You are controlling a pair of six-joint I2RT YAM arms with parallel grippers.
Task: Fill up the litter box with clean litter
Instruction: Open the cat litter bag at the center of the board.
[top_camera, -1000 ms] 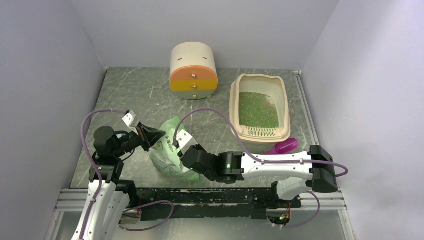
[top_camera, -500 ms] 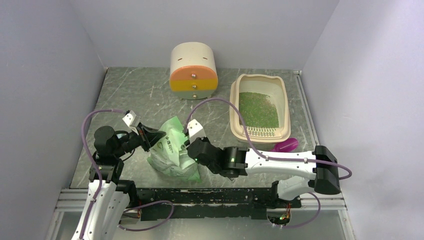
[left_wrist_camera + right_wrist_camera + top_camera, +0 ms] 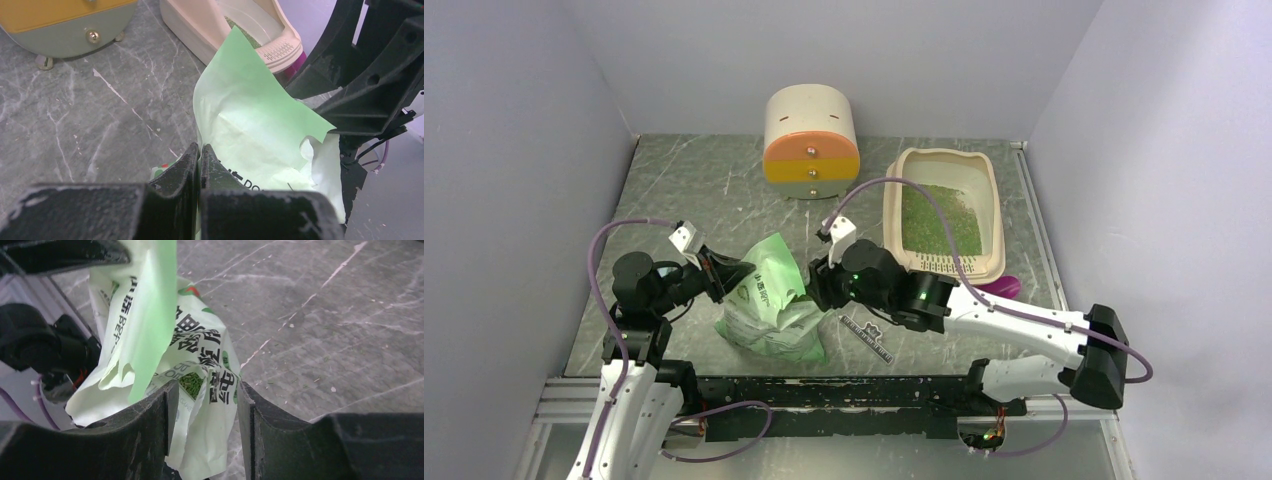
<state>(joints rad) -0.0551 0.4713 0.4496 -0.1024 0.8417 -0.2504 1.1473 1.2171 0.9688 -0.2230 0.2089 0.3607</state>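
The beige litter box stands at the back right with green clean litter spread over its floor. A crumpled green printed bag sits at the front centre. My left gripper is shut on the bag's left top edge, and the left wrist view shows the film pinched between its jaws. My right gripper is at the bag's right side, open. In the right wrist view its jaws straddle a loose fold of the bag without pinching it. Green granules show inside the bag.
A round beige-and-orange drawer unit stands at the back centre. A magenta scoop lies in front of the litter box, partly behind my right arm. A thin dark marked strip lies on the table by the bag.
My right gripper has moved from the bag's lower right side up to its right edge, farther from the bases, and its jaws have spread. The left gripper has kept its hold.
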